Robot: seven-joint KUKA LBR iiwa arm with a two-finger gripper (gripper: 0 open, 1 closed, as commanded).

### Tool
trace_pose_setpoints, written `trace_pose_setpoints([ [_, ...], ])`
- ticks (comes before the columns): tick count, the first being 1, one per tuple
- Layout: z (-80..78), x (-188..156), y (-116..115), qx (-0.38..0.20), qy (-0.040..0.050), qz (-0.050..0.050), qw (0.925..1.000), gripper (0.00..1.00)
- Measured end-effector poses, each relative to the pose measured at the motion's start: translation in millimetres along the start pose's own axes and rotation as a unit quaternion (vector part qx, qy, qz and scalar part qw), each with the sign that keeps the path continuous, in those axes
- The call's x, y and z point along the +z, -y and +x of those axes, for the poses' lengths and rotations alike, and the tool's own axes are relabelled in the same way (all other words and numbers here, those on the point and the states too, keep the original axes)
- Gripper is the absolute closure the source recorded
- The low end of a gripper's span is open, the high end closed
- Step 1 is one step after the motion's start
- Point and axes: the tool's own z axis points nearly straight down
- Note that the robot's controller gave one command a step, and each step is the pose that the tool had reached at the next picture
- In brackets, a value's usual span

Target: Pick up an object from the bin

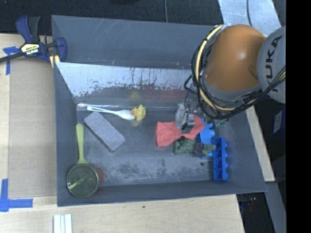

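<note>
Hovering at the bin's [146, 163] three o'clock, the gripper [187, 119] sits over a crumpled red cloth [166, 134]; whether it is wide or narrow cannot be told. A blue block [220, 160] lies at four o'clock.

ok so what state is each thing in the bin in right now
red cloth: crumpled, right of centre
gripper: low over the red cloth's upper right edge
dark green toy: lying against the cloth's lower edge
blue studded block: lying flat at the far right
grey block: flat, diagonal, alone
white spoon: flat, bowl by the yellow duck
green round tool: flat, near left corner
</note>
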Motion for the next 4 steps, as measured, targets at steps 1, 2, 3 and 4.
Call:
trace_pose_setpoints([
  [1, 0.0, 0.0, 0.0, 0.0, 0.0, 0.0, 1.0, 0.0],
  [2, -9.8, 42.6, -9.5, 0.113, 0.0023, 0.0, 0.9936, 0.0],
  [3, -15.3, 63.1, -8.5, 0.154, 0.001, -0.001, 0.9881, 0.0],
  [4, -11.6, 131.5, -22.5, 0.137, 0.0048, -0.001, 0.9905, 0.0],
])
